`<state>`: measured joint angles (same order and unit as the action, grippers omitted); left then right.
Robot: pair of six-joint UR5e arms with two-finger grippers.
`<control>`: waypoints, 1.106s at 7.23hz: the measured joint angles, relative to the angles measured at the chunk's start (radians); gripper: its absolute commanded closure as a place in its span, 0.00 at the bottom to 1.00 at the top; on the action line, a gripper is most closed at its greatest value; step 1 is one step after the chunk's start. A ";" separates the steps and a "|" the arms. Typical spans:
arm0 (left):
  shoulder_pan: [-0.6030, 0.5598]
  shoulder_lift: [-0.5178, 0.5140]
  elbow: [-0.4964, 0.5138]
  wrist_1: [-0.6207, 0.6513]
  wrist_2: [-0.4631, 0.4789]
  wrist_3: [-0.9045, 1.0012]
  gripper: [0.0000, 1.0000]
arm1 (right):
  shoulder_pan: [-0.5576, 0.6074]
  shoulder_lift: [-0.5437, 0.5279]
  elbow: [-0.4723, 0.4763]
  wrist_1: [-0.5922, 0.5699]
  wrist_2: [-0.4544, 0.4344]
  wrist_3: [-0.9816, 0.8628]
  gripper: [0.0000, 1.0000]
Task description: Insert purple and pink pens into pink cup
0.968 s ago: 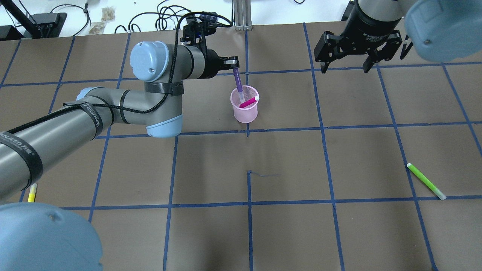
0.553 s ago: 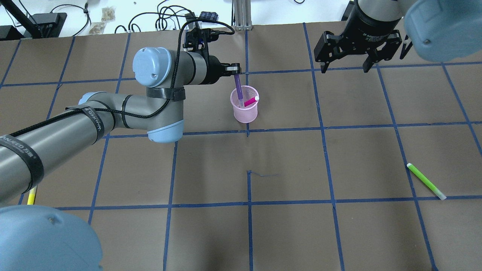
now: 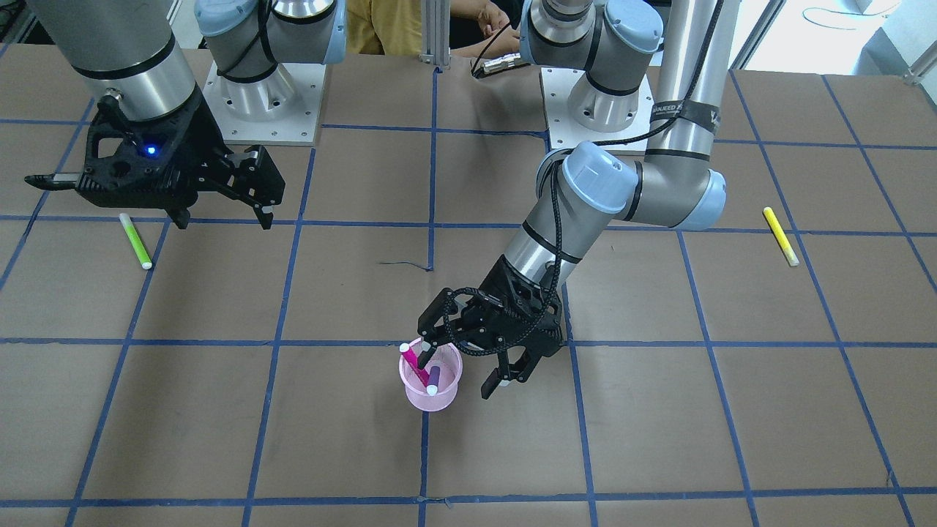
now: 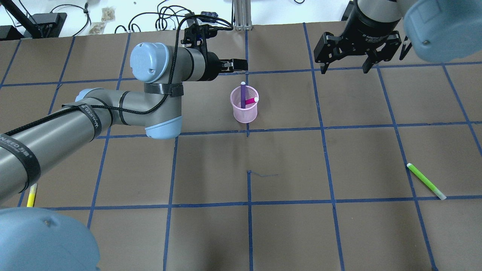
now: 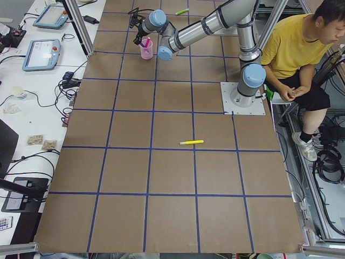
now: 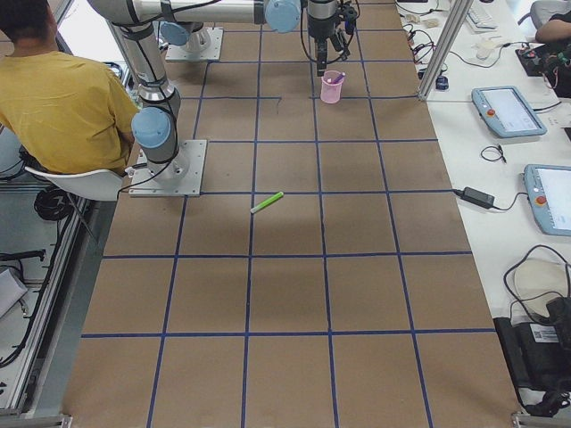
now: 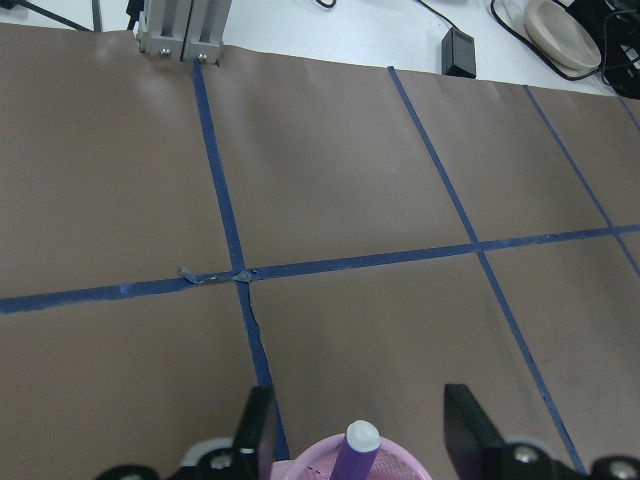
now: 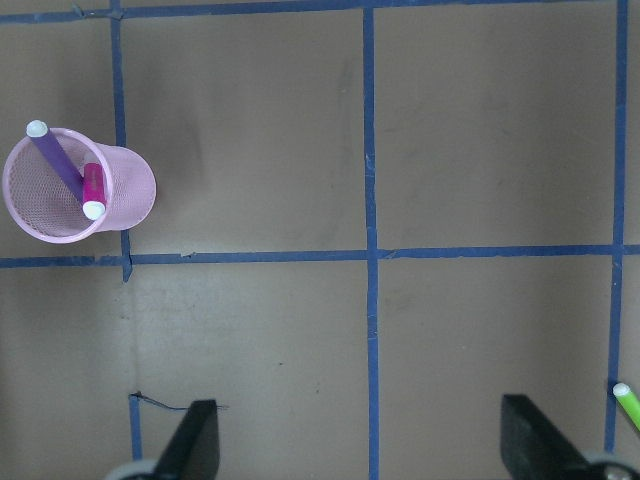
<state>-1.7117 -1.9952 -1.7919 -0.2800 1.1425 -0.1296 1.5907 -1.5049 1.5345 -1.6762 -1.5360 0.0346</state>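
Note:
The pink mesh cup [image 4: 244,112] stands upright on the brown table. The purple pen [image 4: 243,94] and the pink pen [image 4: 251,101] both stand inside it, leaning on its rim. They also show in the front view, with the cup [image 3: 430,399], the purple pen [image 3: 432,378] and the pink pen [image 3: 411,361]. My left gripper [image 4: 238,65] is open and empty, just above and beyond the cup. In the left wrist view its fingers [image 7: 258,435] stand on either side of the purple pen's cap [image 7: 360,437]. My right gripper [image 4: 344,63] is open and empty, far right of the cup.
A green pen [image 4: 426,181] lies at the right side of the table. A yellow pen [image 4: 32,193] lies at the left, partly under my left arm. Cables and small items lie on the white bench [image 4: 113,15] beyond the table's far edge.
My left gripper opened and let go of the purple pen. The pen dropped deeper into the cup and now leans against its far rim. My right arm has not moved.

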 measured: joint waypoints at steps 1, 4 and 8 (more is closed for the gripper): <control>0.016 0.030 0.050 -0.147 0.001 0.013 0.00 | 0.000 0.000 0.000 0.000 0.000 0.000 0.00; 0.145 0.156 0.231 -0.827 0.067 0.162 0.00 | 0.000 0.001 0.001 0.000 -0.001 0.000 0.00; 0.174 0.384 0.276 -1.270 0.359 0.204 0.00 | -0.005 0.002 0.003 -0.009 -0.006 -0.029 0.00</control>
<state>-1.5379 -1.6109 -1.5156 -1.5502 1.5011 0.0742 1.5852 -1.5033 1.5371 -1.6854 -1.5424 0.0051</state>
